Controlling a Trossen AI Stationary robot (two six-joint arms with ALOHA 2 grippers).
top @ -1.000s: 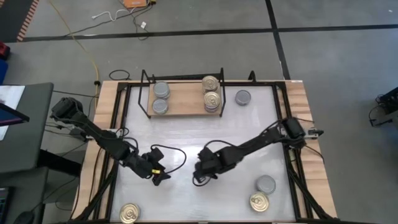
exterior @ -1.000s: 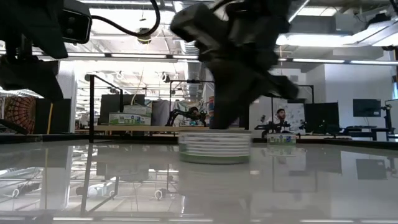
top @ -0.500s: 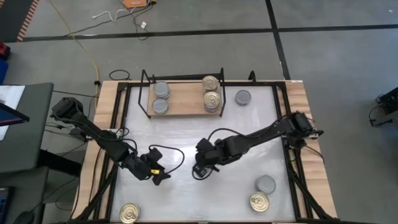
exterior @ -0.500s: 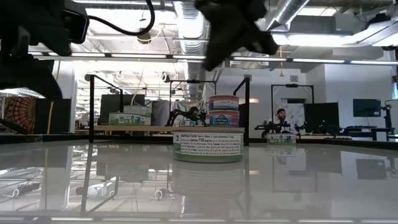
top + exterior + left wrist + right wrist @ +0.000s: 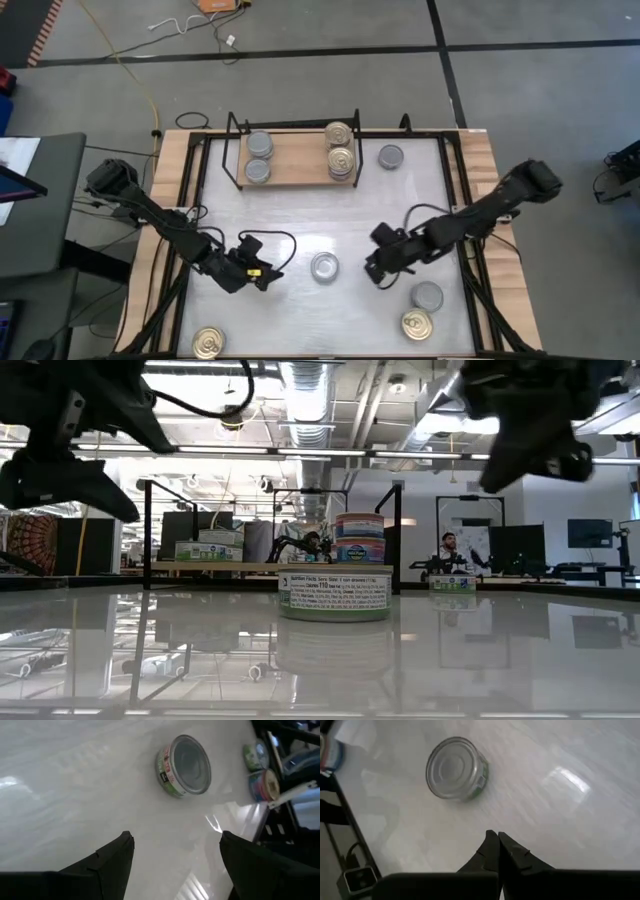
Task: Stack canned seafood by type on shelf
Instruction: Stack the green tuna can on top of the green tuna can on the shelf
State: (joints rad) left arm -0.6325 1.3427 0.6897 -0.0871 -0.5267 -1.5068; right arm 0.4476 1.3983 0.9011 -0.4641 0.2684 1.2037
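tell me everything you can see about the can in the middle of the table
The can is a small, round, flat metal tin with a plain grey-silver top and a green-and-white paper label with small print around its side. It stands upright and alone on the glossy white table, between the two arms. Nothing touches it: the open left tool and the shut right tool are both clear of it.

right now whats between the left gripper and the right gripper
One silver-topped can stands on the white tabletop between the open left gripper and the shut right gripper, touching neither. The high view shows it; otherwise that stretch is bare.
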